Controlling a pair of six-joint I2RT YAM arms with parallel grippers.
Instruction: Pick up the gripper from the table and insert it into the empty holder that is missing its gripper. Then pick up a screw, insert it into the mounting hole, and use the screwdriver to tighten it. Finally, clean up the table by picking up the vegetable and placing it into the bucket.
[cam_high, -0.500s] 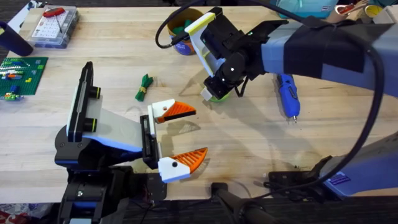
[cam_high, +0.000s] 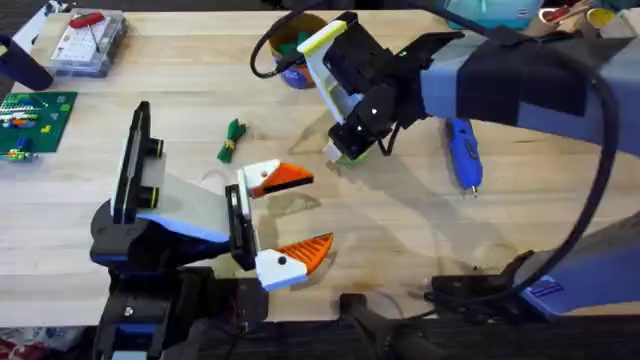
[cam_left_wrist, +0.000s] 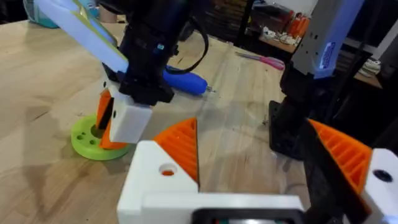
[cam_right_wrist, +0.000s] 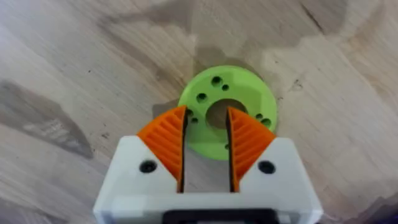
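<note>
Wooden surface (cam_high: 400, 230), largest in frame. Left pincer (cam_high: 298, 215) released, raised near the front edge. Right pincer (cam_right_wrist: 206, 144) lowered onto the lime-green disc (cam_right_wrist: 239, 93), orange pads (cam_right_wrist: 166, 138) straddling its rim, not quite clenched. Blue screwdriver (cam_high: 463, 152) to the right. Bucket (cam_high: 297, 60) at the rear. Vegetable bundle (cam_high: 232, 140) left of the disc.

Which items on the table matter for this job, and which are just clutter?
Job: green gripper disc under the right pincer; vegetable; bucket; blue screwdriver.
Lying about: clear parts box; green brick plate.
</note>
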